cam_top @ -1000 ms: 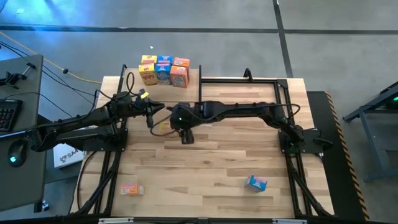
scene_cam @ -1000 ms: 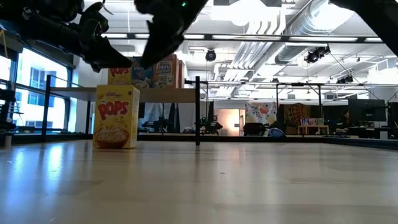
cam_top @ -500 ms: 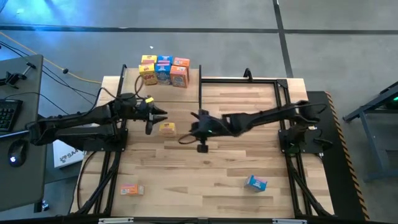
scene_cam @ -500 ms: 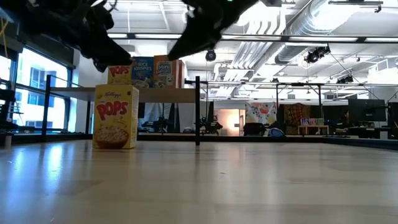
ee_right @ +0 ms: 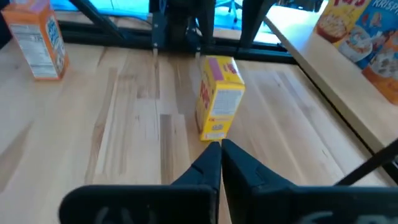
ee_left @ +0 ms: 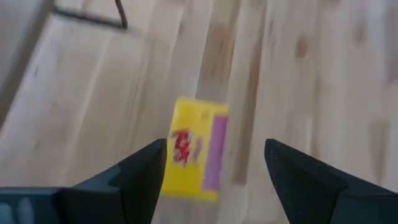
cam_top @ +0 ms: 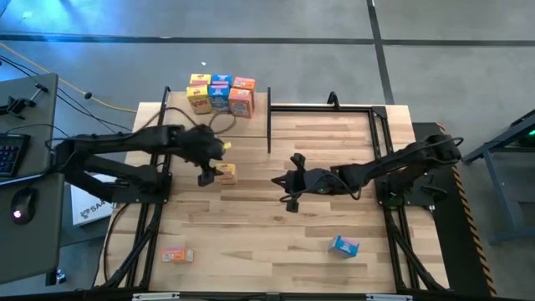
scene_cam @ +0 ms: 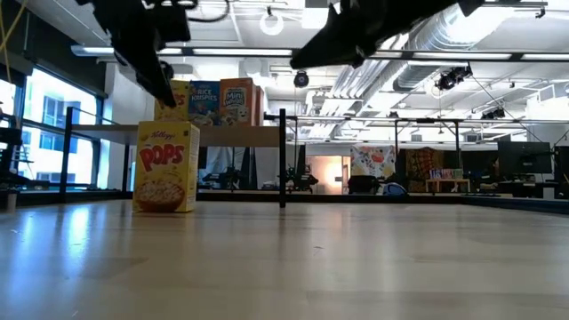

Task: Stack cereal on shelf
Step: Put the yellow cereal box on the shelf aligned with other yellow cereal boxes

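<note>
A yellow cereal box (cam_top: 225, 173) stands upright on its base on the table's left half; it also shows as the yellow box (scene_cam: 166, 166). My left gripper (ee_left: 214, 158) hangs open just above it, one finger to each side and clear of the box (ee_left: 193, 149). My right gripper (ee_right: 221, 158) is shut and empty, right of the box (ee_right: 217, 106), pointing at it. The shelf (scene_cam: 240, 135) at the far left carries six cereal boxes (cam_top: 220, 92).
An orange cereal box (cam_top: 177, 255) lies near the front left edge and a blue one (cam_top: 343, 245) near the front right. A black post (cam_top: 268, 125) and a thin black frame (cam_top: 334, 106) stand at the far middle.
My right gripper has drawn back from the yellow box toward the table's right edge. My left gripper has swung round and now hangs over the box. The box has stayed upright in its place.
</note>
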Motion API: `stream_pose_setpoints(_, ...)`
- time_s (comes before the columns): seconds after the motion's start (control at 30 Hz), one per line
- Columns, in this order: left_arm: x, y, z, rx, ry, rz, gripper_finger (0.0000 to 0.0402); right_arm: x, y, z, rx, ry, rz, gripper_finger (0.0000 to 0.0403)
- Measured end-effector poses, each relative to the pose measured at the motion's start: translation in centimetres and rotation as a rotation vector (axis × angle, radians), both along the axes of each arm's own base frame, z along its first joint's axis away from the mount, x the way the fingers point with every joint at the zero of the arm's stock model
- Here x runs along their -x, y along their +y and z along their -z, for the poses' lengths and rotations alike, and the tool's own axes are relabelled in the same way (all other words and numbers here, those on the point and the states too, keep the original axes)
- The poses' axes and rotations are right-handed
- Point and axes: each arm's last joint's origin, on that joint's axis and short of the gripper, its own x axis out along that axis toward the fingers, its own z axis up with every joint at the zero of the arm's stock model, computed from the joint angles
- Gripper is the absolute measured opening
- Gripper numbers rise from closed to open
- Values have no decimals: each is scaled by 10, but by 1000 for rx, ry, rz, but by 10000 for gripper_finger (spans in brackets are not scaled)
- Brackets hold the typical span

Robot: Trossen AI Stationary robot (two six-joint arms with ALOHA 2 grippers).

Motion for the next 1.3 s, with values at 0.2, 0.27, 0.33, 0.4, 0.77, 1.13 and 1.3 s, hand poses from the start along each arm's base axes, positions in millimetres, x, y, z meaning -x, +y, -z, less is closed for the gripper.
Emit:
stream_pose_setpoints(0.2, -27, -3, 15, -66, 174, 58, 277, 4, 2, -1, 7, -3, -10, 0)
stream_pose_setpoints(0.27, -33, -2, 18, -98, 202, 57, 279, 4, 2, -1, 8, -2, -10, 0)
stream_pose_setpoints(0.33, -37, -2, 19, -111, 217, 61, 280, 4, 2, -1, 9, -1, -10, 0)
stream_pose_setpoints(0.4, -41, -1, 19, -120, 226, 58, 281, 4, 2, 0, 9, -1, -10, 0)
stream_pose_setpoints(0.77, -42, 0, 29, -124, 320, 92, 271, 4, 2, 0, 16, 1, -14, 0)
stream_pose_setpoints(1.13, -41, -1, 29, -131, 333, 104, 195, 4, 2, 0, 17, 10, -15, 0)
stream_pose_setpoints(1.3, -38, -1, 26, -148, 326, 133, 182, 4, 2, 1, 17, 10, -15, 0)
